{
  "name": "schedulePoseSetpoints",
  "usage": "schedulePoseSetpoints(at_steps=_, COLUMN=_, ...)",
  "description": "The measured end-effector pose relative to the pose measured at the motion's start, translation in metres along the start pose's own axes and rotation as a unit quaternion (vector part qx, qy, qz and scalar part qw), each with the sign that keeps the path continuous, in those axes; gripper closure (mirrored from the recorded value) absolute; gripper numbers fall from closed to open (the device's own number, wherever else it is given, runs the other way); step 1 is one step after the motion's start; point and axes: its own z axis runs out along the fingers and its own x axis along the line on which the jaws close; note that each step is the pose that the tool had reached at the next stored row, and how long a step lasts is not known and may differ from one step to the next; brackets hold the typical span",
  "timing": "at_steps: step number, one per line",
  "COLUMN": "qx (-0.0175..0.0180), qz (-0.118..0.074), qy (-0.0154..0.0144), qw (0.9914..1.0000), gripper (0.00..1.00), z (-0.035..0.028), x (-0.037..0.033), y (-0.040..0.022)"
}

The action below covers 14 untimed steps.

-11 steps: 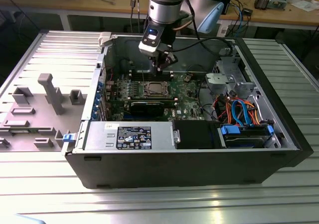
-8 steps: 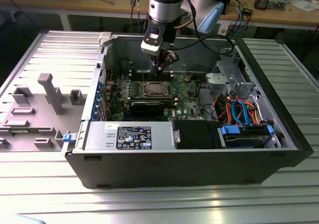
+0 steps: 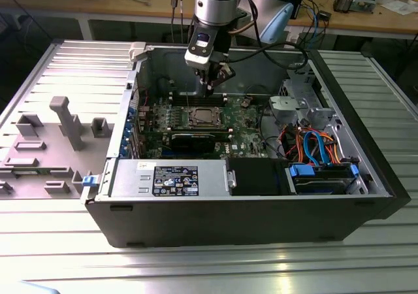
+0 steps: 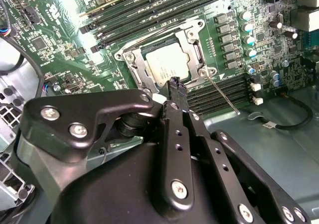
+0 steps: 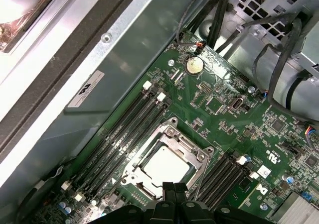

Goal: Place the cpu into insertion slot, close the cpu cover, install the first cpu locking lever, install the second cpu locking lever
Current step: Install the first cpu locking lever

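Cpu, the dull silver square chip (image 3: 201,117), is sitting in the dark-rimmed square insertion slot (image 4: 159,44), silvery-grey windowed cpu cover (image 5: 188,145) lying down around it, and the black gripper (image 3: 210,90) is hovering just above, fingers (image 5: 168,190) pressed together.

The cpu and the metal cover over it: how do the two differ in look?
The cpu is a solid, pale silver plate; the cpu cover is a greyer open frame with a square window. The cpu sits in the middle, showing through that window; the cpu cover lies flat around its edges. Both are square and metallic.
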Motion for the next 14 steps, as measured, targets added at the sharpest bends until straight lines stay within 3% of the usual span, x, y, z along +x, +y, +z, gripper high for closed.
schedulePoseSetpoints(at_steps=10, qx=0.0000, qz=0.000, qy=0.0000, qw=1.00000, gripper=0.89, z=0.0000, x=0.0000, y=0.0000)
schedulePoseSetpoints(at_steps=12, qx=0.0000, qz=-0.005, qy=-0.0001, qw=0.99999, gripper=0.89, z=0.0000, x=0.0000, y=0.0000)
schedulePoseSetpoints(at_steps=14, qx=0.0000, qz=-0.022, qy=-0.0004, qw=0.99975, gripper=0.89, z=-0.0001, x=0.0000, y=-0.0001)
